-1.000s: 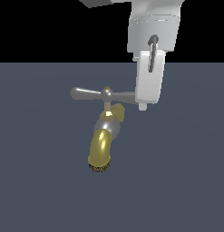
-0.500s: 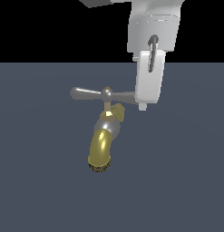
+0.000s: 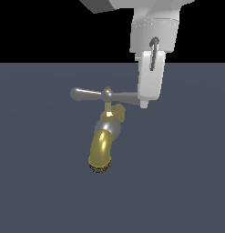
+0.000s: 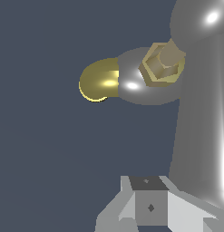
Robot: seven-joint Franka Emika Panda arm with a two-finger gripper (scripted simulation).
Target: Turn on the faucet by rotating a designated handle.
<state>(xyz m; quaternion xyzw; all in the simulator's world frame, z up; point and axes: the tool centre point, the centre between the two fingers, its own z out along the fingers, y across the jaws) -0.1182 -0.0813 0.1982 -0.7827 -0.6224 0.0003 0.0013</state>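
Note:
The faucet (image 3: 101,148) hangs in the middle of the exterior view, its gold spout curving down to a dark ribbed mouth. On top lies the silver handle (image 3: 89,94), a cross-bar with a silver hub. My white gripper (image 3: 143,103) comes down from above and its fingertips sit against the handle's arm on the exterior view's right, hiding that arm's end. The fingers look closed together with nothing between them. In the wrist view the handle (image 4: 199,113) fills one side, the faucet (image 4: 99,81) lies beyond it, and the gripper (image 4: 149,206) shows as one joined block.
A flat dark grey-blue floor (image 3: 41,191) surrounds the faucet under a black background. Nothing else stands in view.

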